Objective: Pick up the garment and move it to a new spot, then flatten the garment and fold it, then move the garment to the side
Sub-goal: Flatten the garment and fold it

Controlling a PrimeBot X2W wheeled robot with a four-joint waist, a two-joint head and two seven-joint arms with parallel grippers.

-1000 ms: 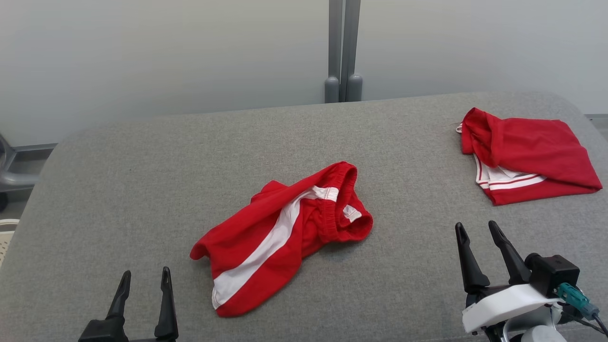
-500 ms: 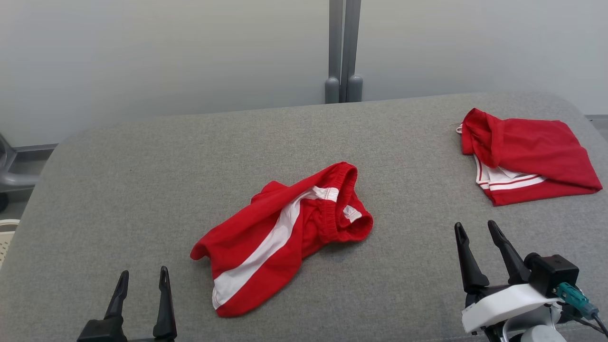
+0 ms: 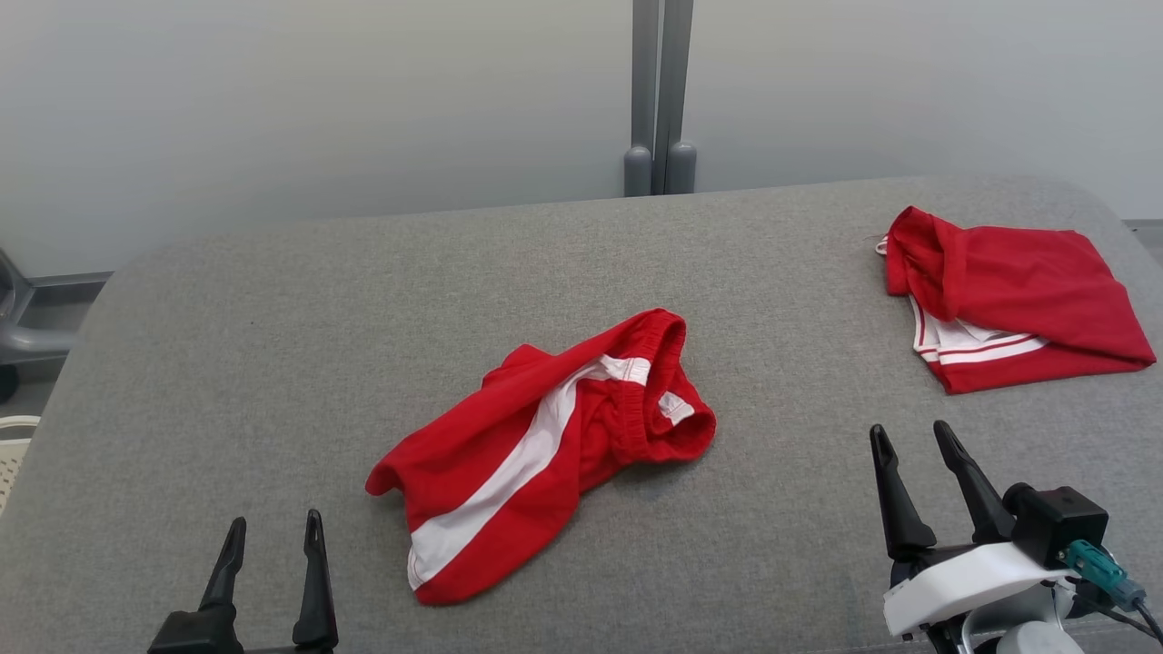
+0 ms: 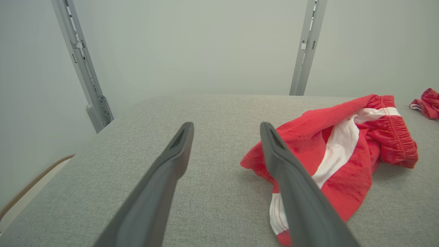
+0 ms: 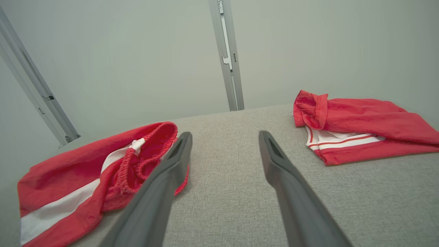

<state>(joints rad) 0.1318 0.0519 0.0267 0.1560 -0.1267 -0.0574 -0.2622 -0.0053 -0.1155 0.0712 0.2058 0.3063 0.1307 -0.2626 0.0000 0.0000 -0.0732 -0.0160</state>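
Here, the garment (image 3: 536,454) lies crumpled on the table (image 3: 363,300), with the left gripper (image 3: 277,522) and right gripper (image 3: 909,430) open and empty

Head view: the table is grey and cloth-covered, set against a pale wall with a grey post (image 3: 661,91) rising behind its far edge. The garment, red shorts with a broad white stripe and a gathered waistband, lies rumpled near the middle of the table. A folded red piece (image 3: 1018,300) with white trim lies at the far right, well apart from it. The left gripper is at the lower left and the right gripper at the lower right. Each has its two dark fingers spread with nothing between them, and neither touches the cloth.

Left wrist view: the left gripper (image 4: 226,125) points across bare table, its fingers wide apart and empty. The garment (image 4: 343,137) lies to their right, its near hem partly hidden behind the right-hand finger. The folded red piece (image 4: 427,103) shows at the right edge.

Right wrist view: the right gripper (image 5: 224,133) is likewise spread and holds nothing. The garment (image 5: 85,171) lies to the left, its waistband partly behind the left-hand finger. The folded red piece (image 5: 360,127) lies to the right, farther back.
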